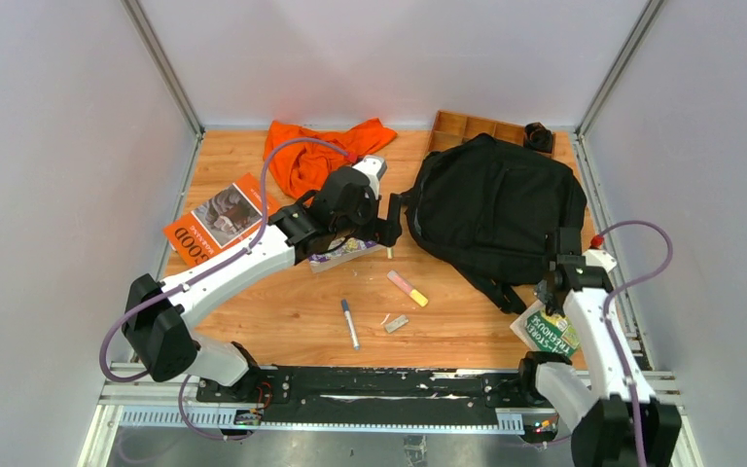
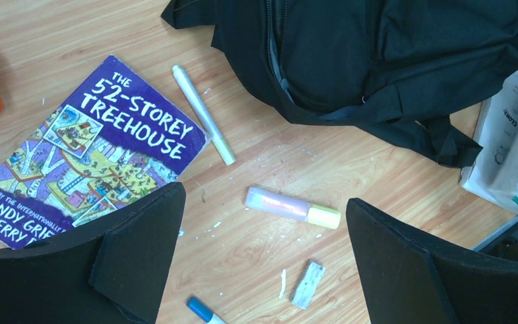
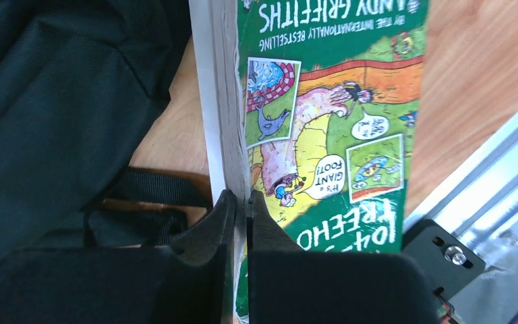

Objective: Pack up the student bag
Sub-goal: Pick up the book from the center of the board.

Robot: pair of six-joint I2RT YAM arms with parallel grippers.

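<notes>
The large black soft fabric backpack [image 1: 496,199] lay slumped at the far right of the wooden tabletop [image 1: 292,316]; limp, it would likely sag unless taken by a strap or the zipper rim. The right end effector [image 3: 246,202], beside its straps, was pinched shut on the edge of a green paperback book [image 3: 330,135], while the left end effector [image 1: 390,229], arm stretched forward, hung wide open near its left side.

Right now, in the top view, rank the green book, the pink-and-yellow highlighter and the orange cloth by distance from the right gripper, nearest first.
1. The green book: pinched in the right gripper, at the near right edge.
2. The pink-and-yellow highlighter: mid-table, to the gripper's left.
3. The orange cloth: far back left.
</notes>
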